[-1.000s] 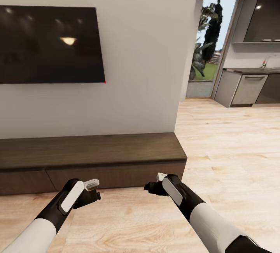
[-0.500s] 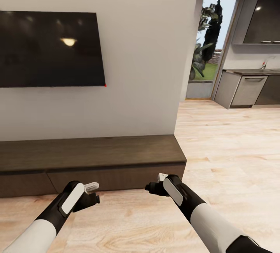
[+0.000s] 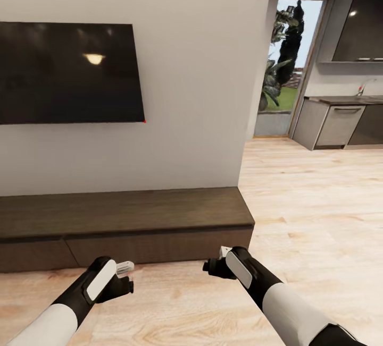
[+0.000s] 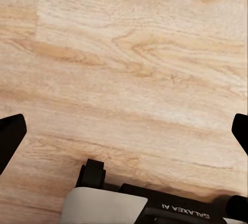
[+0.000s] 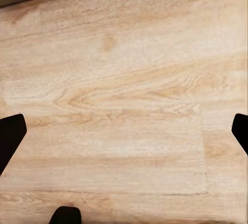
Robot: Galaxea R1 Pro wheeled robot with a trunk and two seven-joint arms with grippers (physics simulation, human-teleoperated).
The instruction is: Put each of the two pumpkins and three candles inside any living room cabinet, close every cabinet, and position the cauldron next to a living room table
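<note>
So the robot's parked facing the TV wall, both arms held low in front of it over the light wood floor (image 3: 319, 218). The long dark brown cabinet (image 3: 127, 224) sits right against the wall under the big black TV (image 3: 69, 72), and its flat drawer fronts all look flush and closed from here. Top of it is just bare wood.

The left gripper (image 3: 126, 277) hangs just in front of the cabinet's base, pointed down at the floor. In the left wrist view its two dark fingertips (image 4: 10, 136) sit way out at opposite edges of the picture with only floorboards between them, so it's spread wide and holding nothing. Same deal with the right gripper (image 3: 215, 267): it hangs near the cabinet's right end, and in the right wrist view the fingertips (image 5: 10, 133) are far apart with plain floor between them, plus a sliver of the cabinet's dark base at the edge. Empty too.

Off to the right past the wall corner you can see into the kitchen: grey units (image 3: 338, 123) with a dark upper cupboard (image 3: 361, 22), and a tall glass door (image 3: 287, 64) with plants and green outside.

Neither arm is touching the cabinet, they're just hanging a little short of it.
</note>
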